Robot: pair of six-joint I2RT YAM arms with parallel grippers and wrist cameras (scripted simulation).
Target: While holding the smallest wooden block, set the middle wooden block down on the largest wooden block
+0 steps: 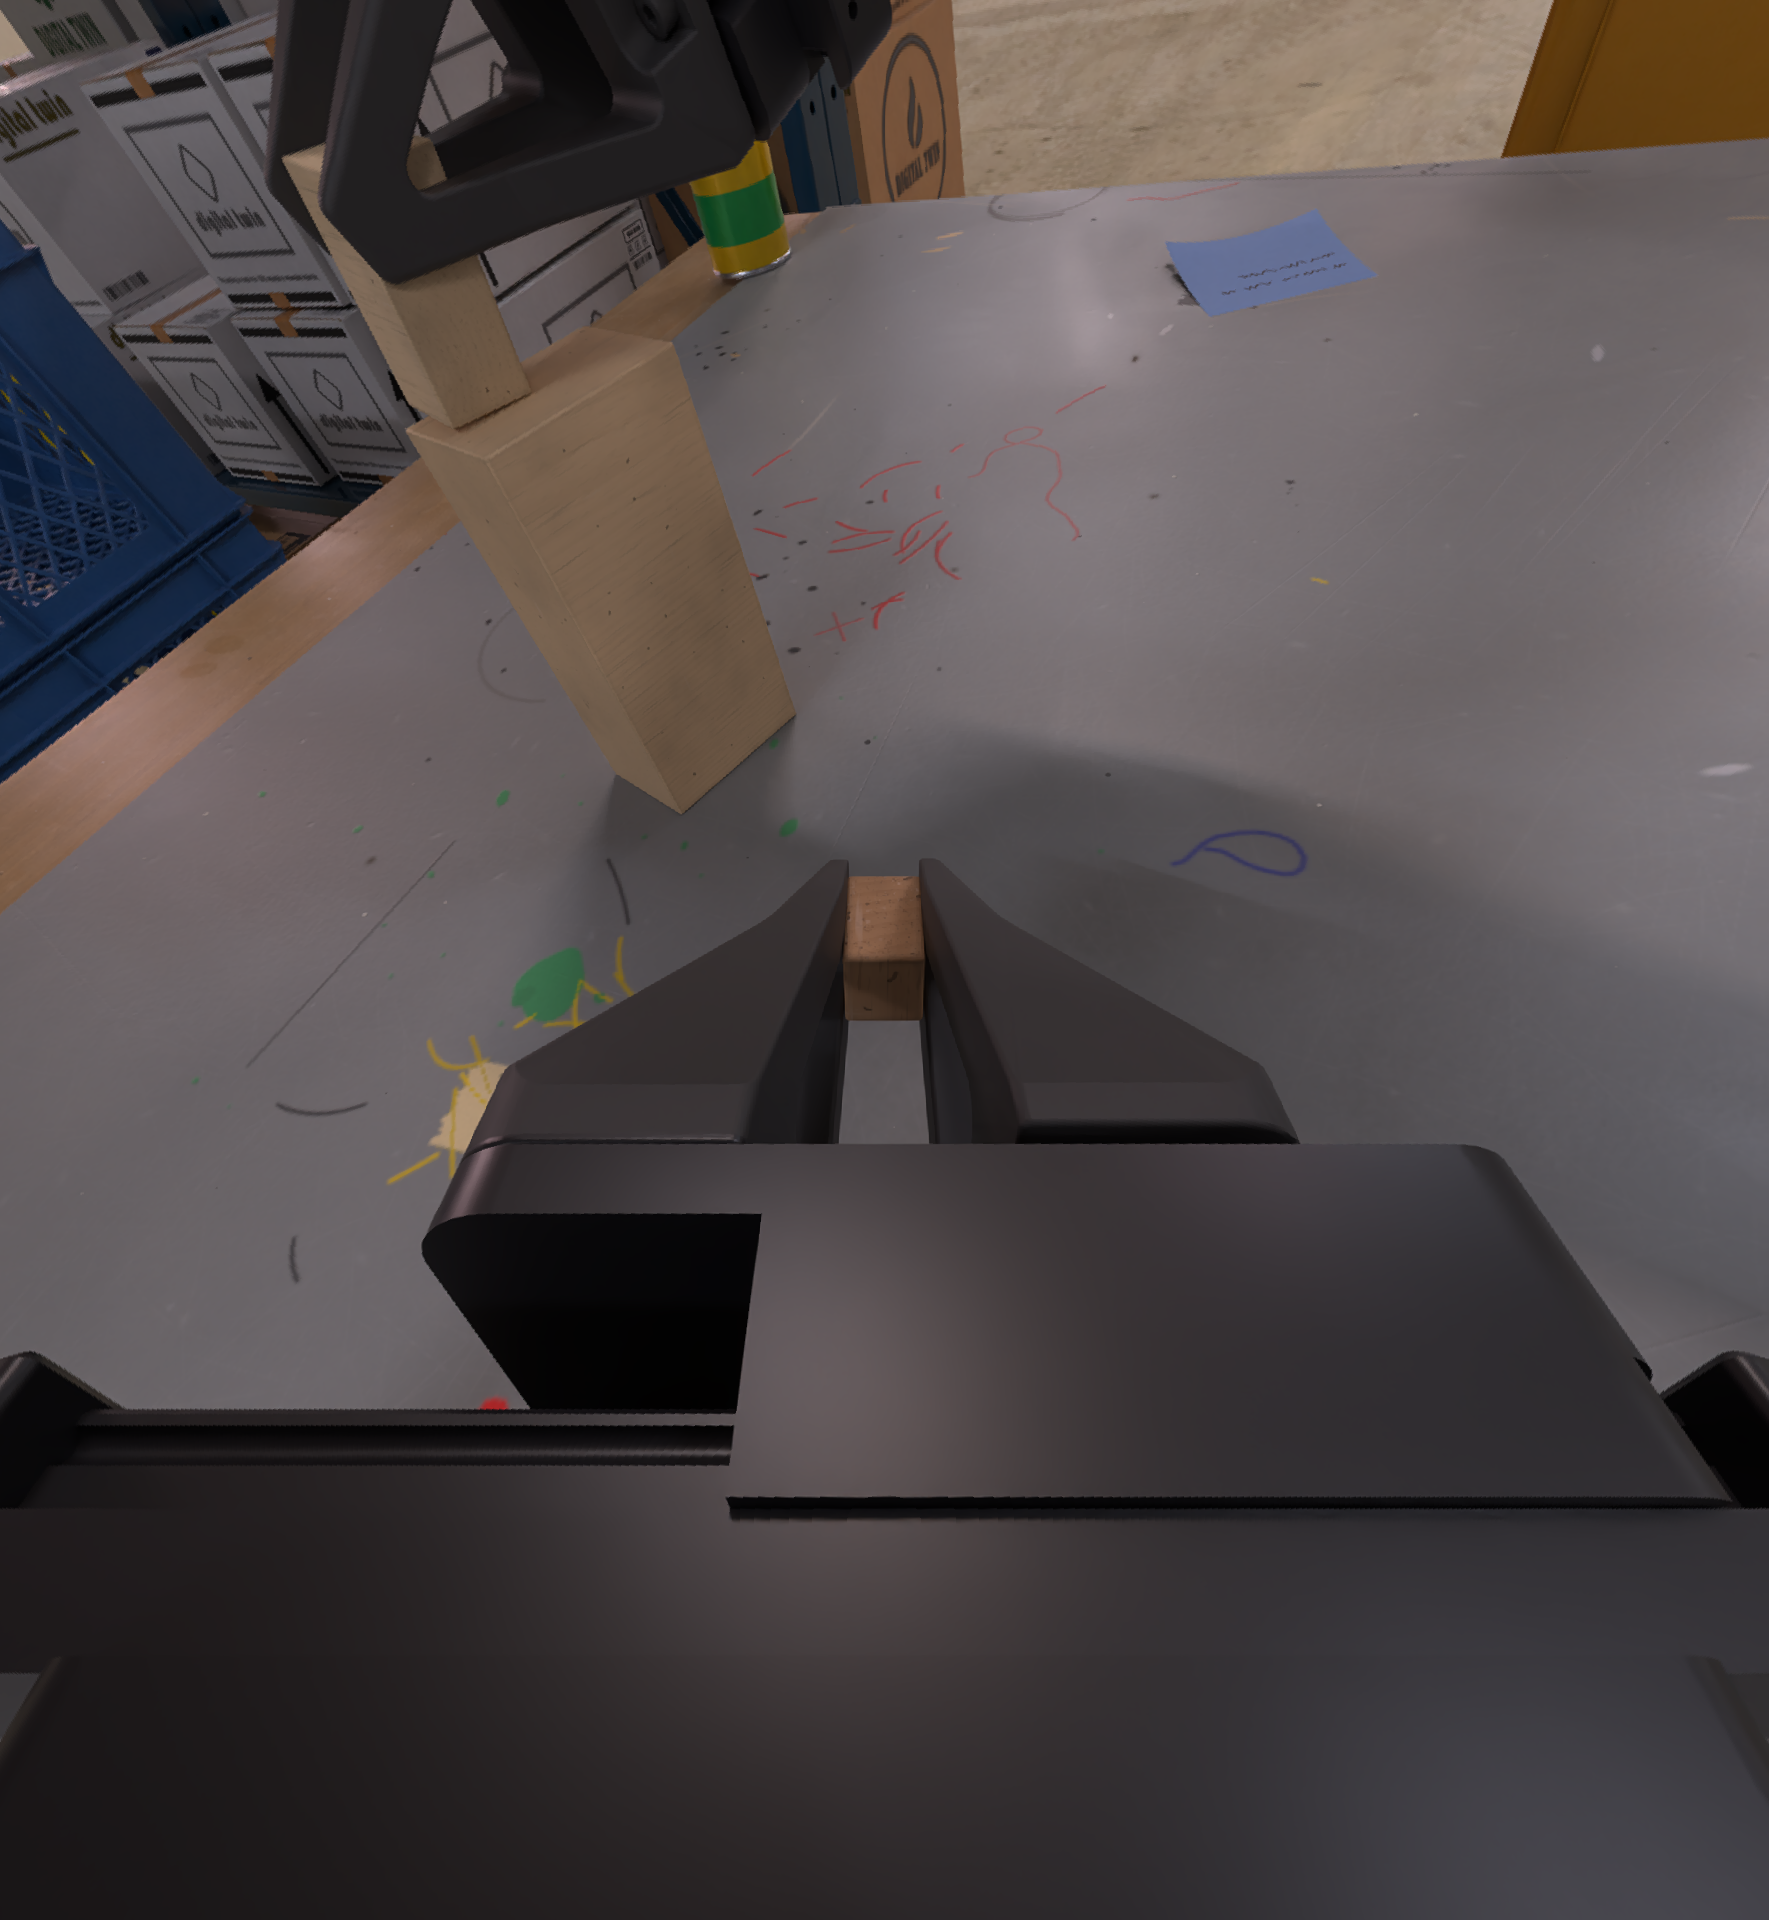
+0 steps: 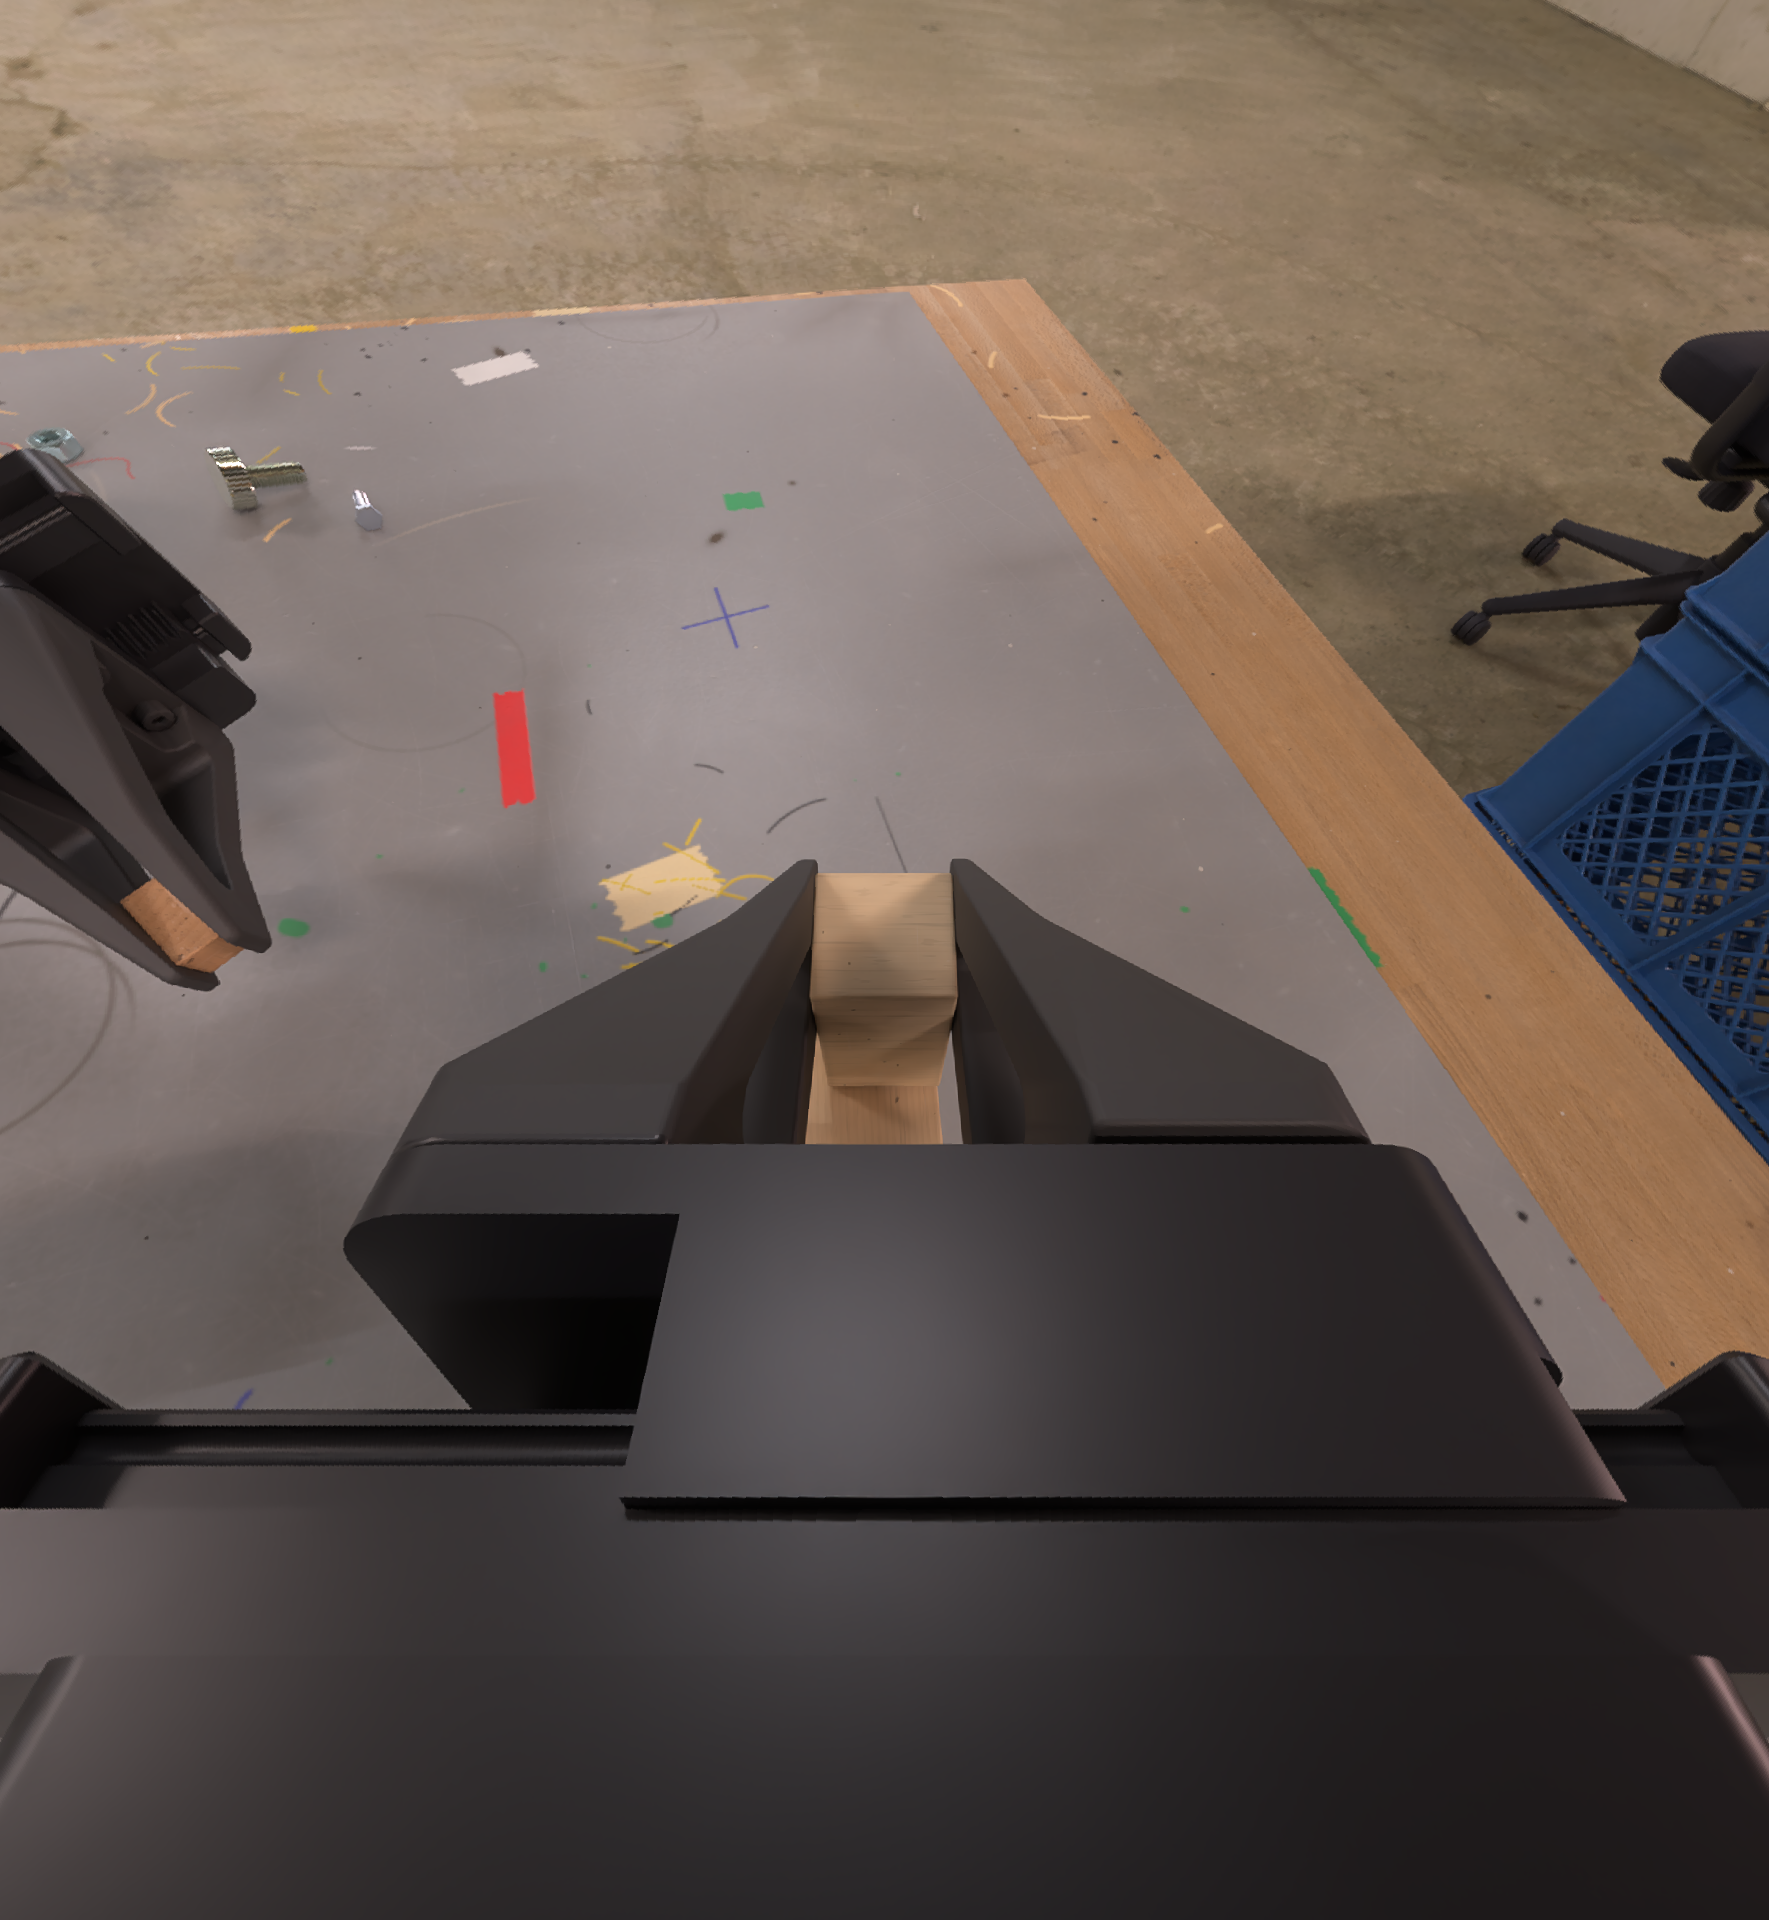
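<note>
I find my left tool (image 1: pixel 883 883) clamping the small block (image 1: pixel 883 951) clear while my right tool (image 2: pixel 883 883) grips the middle block (image 2: pixel 882 940) onto the large block (image 1: pixel 605 561).

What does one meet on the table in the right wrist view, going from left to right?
Left gripper with the smallest wooden block → red tape strip → right gripper holding the middle wooden block → blue crate beyond the table edge.
</note>
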